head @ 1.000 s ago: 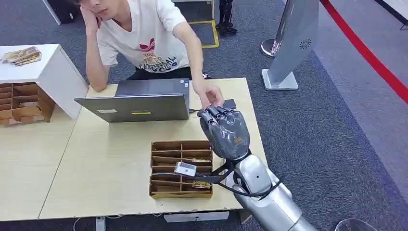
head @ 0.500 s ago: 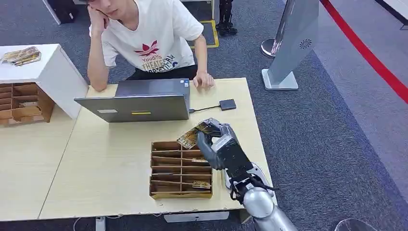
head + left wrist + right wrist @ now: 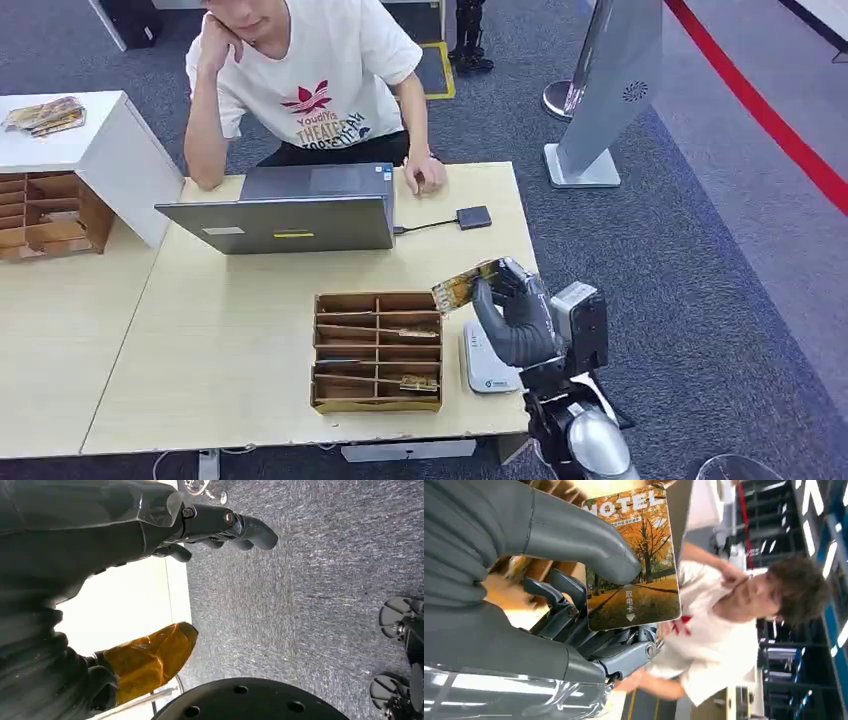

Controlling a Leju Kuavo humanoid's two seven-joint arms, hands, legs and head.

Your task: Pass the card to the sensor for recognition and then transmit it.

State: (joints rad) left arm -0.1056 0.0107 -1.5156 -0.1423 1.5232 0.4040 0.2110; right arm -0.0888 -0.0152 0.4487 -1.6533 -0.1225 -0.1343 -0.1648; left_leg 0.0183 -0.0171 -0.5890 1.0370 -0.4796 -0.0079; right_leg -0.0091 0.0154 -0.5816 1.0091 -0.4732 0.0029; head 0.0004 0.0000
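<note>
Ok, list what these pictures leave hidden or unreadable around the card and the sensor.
- Sensor: head view, its right side is hidden behind the right hand; its markings are too small to read.
- Card: right wrist view, the thumb covers part of its face.
- Cards in the box: head view, too small to read.
- Left hand: left wrist view, palm hidden.

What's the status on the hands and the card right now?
Right hand grips hotel key card, raised above white sensor beside wooden organizer. Left hand hangs empty, fingers open, over carpet. Nothing between card and sensor.
</note>
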